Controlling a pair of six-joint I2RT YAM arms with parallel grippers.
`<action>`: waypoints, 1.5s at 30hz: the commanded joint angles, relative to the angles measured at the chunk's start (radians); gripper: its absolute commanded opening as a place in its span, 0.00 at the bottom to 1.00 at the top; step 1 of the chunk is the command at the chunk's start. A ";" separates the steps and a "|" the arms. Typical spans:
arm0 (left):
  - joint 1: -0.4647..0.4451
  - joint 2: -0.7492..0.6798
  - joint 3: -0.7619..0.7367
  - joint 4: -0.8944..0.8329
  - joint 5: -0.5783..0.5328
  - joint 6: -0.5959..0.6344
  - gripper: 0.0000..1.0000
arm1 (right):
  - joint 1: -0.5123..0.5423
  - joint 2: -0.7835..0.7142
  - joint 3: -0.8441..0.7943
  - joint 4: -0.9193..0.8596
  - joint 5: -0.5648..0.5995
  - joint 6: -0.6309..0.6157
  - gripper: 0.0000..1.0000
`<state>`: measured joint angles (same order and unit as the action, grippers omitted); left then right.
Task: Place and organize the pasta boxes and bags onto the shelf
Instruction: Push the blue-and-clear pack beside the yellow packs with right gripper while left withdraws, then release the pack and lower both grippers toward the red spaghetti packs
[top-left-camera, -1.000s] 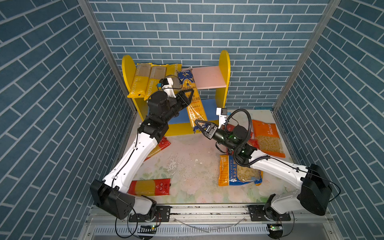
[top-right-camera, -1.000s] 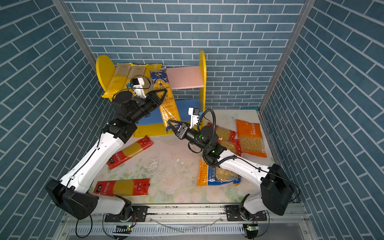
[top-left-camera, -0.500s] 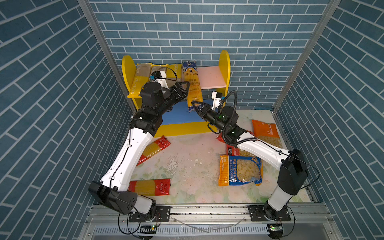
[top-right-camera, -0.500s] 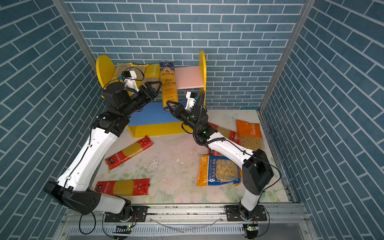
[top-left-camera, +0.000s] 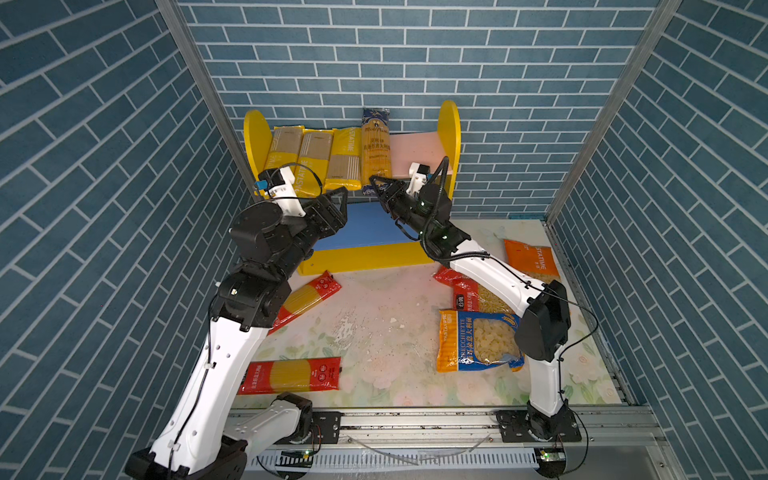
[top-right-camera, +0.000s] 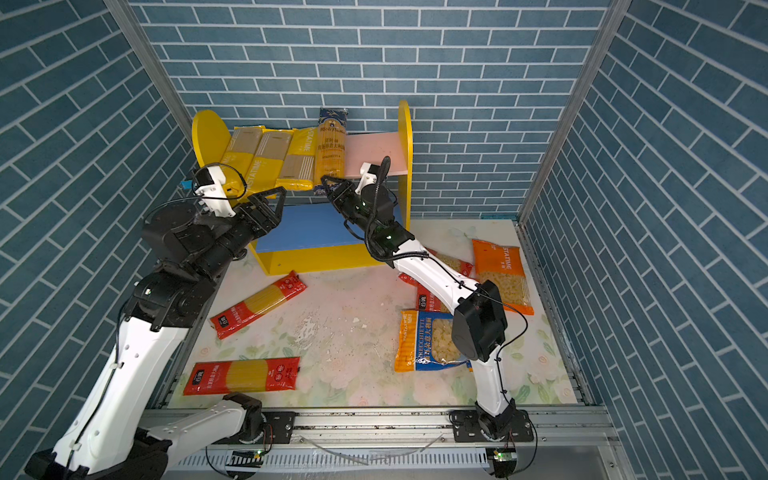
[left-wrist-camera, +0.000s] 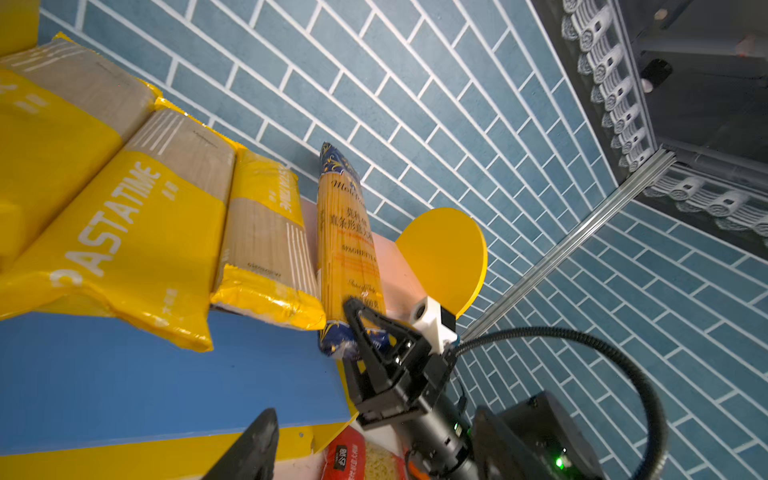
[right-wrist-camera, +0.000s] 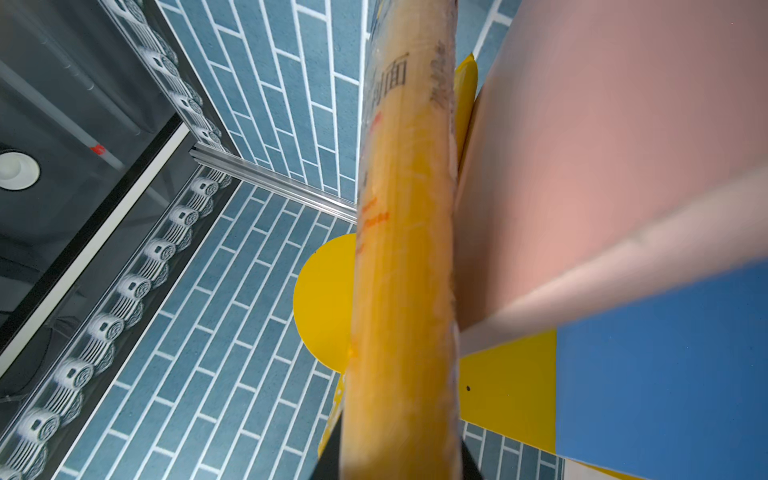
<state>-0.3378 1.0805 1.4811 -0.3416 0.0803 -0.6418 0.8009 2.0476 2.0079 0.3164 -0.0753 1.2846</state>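
Note:
On the pink upper board of the shelf (top-left-camera: 451, 137) (top-right-camera: 405, 137) three yellow pasta packs (top-left-camera: 316, 162) lie side by side. To their right lies an orange-yellow spaghetti pack with dark blue ends, its lower end overhanging the board's front edge. My right gripper (top-left-camera: 380, 189) (top-right-camera: 330, 187) (left-wrist-camera: 361, 320) (right-wrist-camera: 399, 465) is shut on that lower end. My left gripper (top-left-camera: 343, 208) (top-right-camera: 280, 203) hangs open and empty in front of the blue lower board (top-left-camera: 370, 226), left of the right gripper. In the left wrist view, both of its fingertips (left-wrist-camera: 257, 440) show.
Two red spaghetti packs (top-left-camera: 305, 299) (top-left-camera: 291, 376) lie on the floor mat at the left. A blue-orange bag (top-left-camera: 478, 345), a red bag (top-left-camera: 465, 291) and an orange bag (top-left-camera: 530, 259) lie at the right, partly under the right arm. Brick walls close in on three sides.
The right gripper raised the orange-yellow pack with dark blue ends from in front of the shelf onto the upper board beside the yellow packs. The left gripper opened, let go of it and drew back.

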 joint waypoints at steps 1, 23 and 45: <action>0.006 -0.006 -0.032 -0.033 -0.016 0.025 0.74 | 0.008 0.008 0.143 0.048 0.023 -0.023 0.18; 0.006 -0.119 -0.179 -0.028 0.000 0.090 0.74 | 0.054 -0.179 -0.087 0.031 0.020 -0.191 0.73; -0.013 -0.295 -0.486 -0.126 -0.095 0.123 0.75 | 0.070 -0.350 -0.484 0.021 -0.072 -0.306 0.70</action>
<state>-0.3466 0.7925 1.0348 -0.4210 0.0185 -0.5373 0.8642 1.7348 1.5730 0.3431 -0.1211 1.0279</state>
